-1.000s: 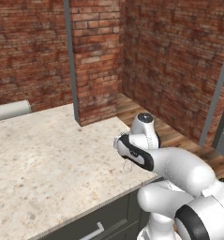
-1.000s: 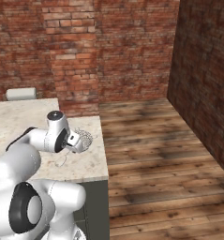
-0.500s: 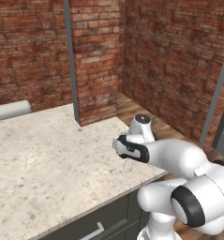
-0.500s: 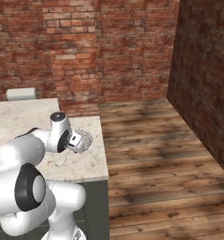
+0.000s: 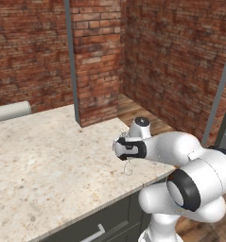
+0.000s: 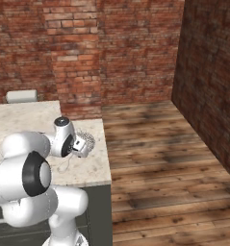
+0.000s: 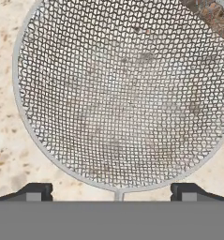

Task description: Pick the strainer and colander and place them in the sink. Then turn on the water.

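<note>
1. A kitchen, rendered rather than filmed — flat, even textures on every surface give it away.
2. A speckled beige stone counter runs along the room, ending in a square corner near the open floor.
3. Below the counter sit dark cabinet fronts, one with a pale bar handle.
4. Red brick walls close the room on the far and right sides, and a brick pillar stands at the back of the counter.
5. The floor is brown wooden planking.
6. A wire-mesh strainer lies on the counter — a cooking utensil.
7. A pale roll-like object rests at the counter's far end; what it is cannot be told.
</note>
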{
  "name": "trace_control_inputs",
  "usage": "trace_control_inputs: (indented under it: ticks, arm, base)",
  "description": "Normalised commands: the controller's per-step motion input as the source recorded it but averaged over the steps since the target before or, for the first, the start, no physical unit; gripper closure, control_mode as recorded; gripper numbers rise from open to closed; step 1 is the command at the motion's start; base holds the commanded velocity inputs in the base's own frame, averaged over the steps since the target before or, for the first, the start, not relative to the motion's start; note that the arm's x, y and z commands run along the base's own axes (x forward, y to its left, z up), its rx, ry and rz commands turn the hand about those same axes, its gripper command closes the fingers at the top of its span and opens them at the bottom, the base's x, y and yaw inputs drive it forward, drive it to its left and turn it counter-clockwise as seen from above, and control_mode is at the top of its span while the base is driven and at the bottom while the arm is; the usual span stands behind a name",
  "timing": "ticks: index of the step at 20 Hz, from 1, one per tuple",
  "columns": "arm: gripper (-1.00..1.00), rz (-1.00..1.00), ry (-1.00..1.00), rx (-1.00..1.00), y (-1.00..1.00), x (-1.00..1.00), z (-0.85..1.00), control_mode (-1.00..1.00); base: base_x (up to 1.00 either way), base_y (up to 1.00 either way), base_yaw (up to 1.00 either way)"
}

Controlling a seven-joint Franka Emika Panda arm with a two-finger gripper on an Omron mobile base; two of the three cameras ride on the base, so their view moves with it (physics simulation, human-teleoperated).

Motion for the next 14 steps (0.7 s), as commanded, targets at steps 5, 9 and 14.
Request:
trace_control_inputs:
  ticks: [5,9,14]
  arm:
    - [-1.0,0.0,0.0,0.0,0.0,0.13,-0.22,-1.0]
    - [-1.0,0.0,0.0,0.0,0.0,0.11,-0.2,-1.0]
    - [-1.0,0.0,0.0,0.0,0.01,0.01,-0.21,-1.0]
  base:
    - [0.0,0.0,0.0]
    - [0.0,0.0,0.0]
    - [0.0,0.0,0.0]
